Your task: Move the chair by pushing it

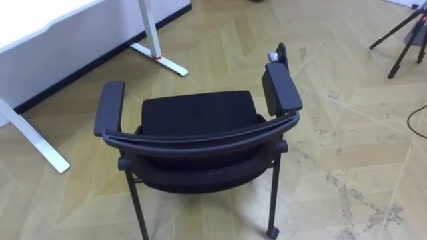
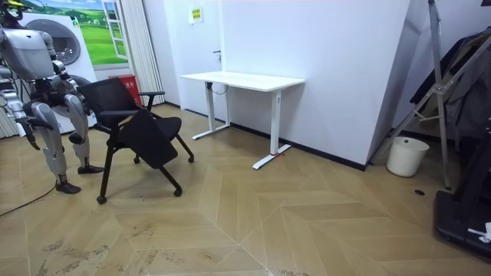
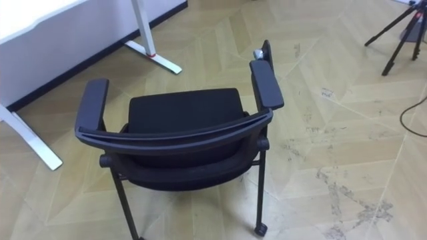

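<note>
Chair (image 1: pixel 197 115), robot just behind; desk (image 1: pixel 40 20) beyond

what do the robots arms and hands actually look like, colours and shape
In the room view, the right arm, on the side nearer the camera, is slim. It has a pale grey shell near the shoulder, like the body, and a dark forearm. It ends in a dark right hand. Finer shapes and any markings are too small to tell.
</note>
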Controlling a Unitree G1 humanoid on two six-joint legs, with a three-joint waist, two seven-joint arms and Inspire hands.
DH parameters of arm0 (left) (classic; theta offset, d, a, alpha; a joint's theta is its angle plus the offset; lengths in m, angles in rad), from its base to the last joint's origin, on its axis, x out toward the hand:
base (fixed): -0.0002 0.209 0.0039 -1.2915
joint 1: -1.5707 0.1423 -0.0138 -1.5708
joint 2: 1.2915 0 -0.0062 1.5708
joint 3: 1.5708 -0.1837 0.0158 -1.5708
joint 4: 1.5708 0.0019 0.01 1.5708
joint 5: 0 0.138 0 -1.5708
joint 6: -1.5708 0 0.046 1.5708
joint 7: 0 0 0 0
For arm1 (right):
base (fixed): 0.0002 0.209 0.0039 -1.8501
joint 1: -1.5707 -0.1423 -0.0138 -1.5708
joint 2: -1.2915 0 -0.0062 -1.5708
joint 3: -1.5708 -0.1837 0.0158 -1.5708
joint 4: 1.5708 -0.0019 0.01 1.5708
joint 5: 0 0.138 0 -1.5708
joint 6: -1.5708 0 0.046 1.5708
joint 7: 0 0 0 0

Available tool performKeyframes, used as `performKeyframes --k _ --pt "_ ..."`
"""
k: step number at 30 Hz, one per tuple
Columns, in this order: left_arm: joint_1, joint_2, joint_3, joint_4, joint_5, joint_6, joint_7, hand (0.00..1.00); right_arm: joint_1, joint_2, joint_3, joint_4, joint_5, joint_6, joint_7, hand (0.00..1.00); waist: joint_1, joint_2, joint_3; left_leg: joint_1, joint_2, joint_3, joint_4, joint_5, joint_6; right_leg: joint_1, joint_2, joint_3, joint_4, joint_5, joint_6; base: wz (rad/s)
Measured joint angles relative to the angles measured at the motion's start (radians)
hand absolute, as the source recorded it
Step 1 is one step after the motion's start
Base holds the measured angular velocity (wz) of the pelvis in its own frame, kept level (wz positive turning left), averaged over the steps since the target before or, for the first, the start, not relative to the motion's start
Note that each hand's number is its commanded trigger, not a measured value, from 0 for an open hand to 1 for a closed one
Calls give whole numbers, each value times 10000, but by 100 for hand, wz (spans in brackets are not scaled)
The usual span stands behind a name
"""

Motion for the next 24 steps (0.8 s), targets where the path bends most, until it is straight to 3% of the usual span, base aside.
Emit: performKeyframes --k 17,24 --pt "13 4 160 -48 728 -17 52 0 -12 11 -5 95 197 -13 236 0 -91 -1 -6 -48 -5 -156 59 0 0 21 -2 -88 14 -18 -8 2" --pt "369 5 209 -180 582 -355 257 0 -12 -5 0 216 428 -18 434 0 30 -25 -38 -29 -1 -200 22 -12 1 33 -2 -169 4 -68 -17 1"
